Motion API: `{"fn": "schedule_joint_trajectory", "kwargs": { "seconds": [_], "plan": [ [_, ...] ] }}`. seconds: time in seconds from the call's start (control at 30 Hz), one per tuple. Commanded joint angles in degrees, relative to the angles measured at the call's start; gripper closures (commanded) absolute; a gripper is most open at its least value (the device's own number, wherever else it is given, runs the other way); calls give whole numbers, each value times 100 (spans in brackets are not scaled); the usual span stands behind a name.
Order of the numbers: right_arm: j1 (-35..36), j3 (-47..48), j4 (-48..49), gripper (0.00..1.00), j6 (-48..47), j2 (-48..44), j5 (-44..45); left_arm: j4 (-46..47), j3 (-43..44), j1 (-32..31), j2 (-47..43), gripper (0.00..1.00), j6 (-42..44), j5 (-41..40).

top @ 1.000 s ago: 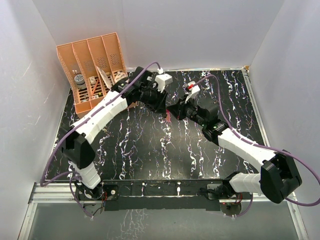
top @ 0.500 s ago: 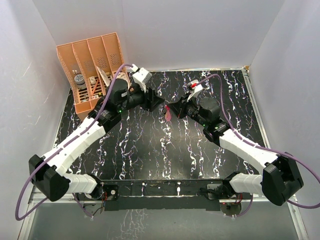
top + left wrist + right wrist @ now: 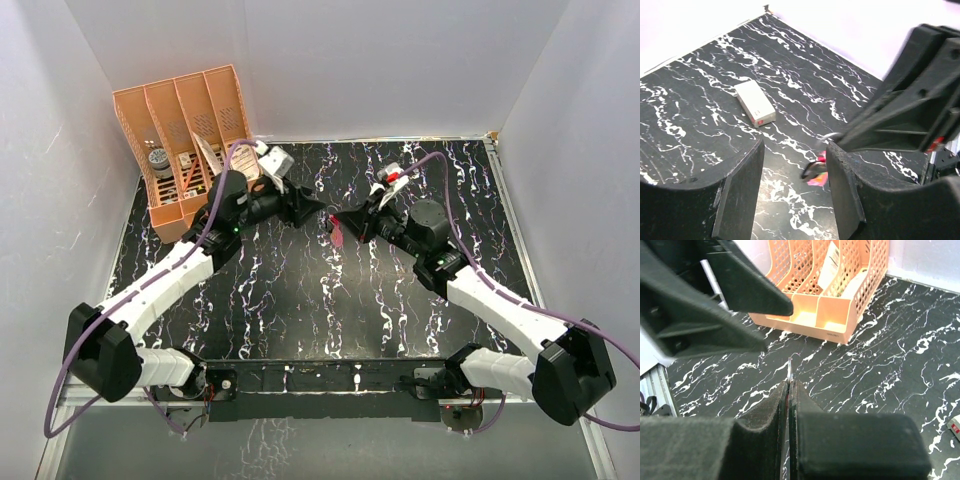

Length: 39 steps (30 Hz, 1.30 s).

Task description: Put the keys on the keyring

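Right gripper (image 3: 789,384) is clamped tight on the keyring (image 3: 338,231), its fingers pressed flat together. Its own wrist view shows only a thin sliver of wire poking out past the fingertips. Left gripper (image 3: 795,150) has its fingers apart with nothing between them, and it points at the right one from close by.

Only the left wrist view shows the detail. A bare metal loop (image 3: 831,136) sits at the tip of the right gripper and the pink tag (image 3: 818,181) dangles below it. A small dark piece (image 3: 809,171) hangs against the tag, too blurred to say whether it is a key. From overhead the loop is lost. Only the pink tag and the small dark piece beside it show there, hanging above the black marbled table (image 3: 300,300) between the two grippers, a little far of the middle.

A white box (image 3: 755,102) lies flat on the table in the left wrist view, and a corner of it shows at the right edge of the right wrist view. I cannot find it from overhead. It has a red mark at one end and no lettering I can read.

An orange organizer (image 3: 190,120) stands in the far left corner with papers and small items in its slots. The right wrist view shows its perforated walls and a line of print on the front lip, too small to read.
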Motion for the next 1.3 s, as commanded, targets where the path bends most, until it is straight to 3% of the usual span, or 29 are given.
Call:
{"fn": "schedule_joint_trajectory", "kwargs": {
  "seconds": [0.0, 0.53, 1.27],
  "plan": [
    [-17, 36, 352, 100, -190, -282, -276, 1093, -307, 662, -228, 49, -511, 1013],
    [-24, 261, 244, 100, -161, -199, -578, 3294, -812, 995, 260, 55, -1837, 3042],
    [-17, 316, 394, 100, -70, -99, -760, 3792, -747, 988, 923, 64, -2198, 3324]
  ]
}}
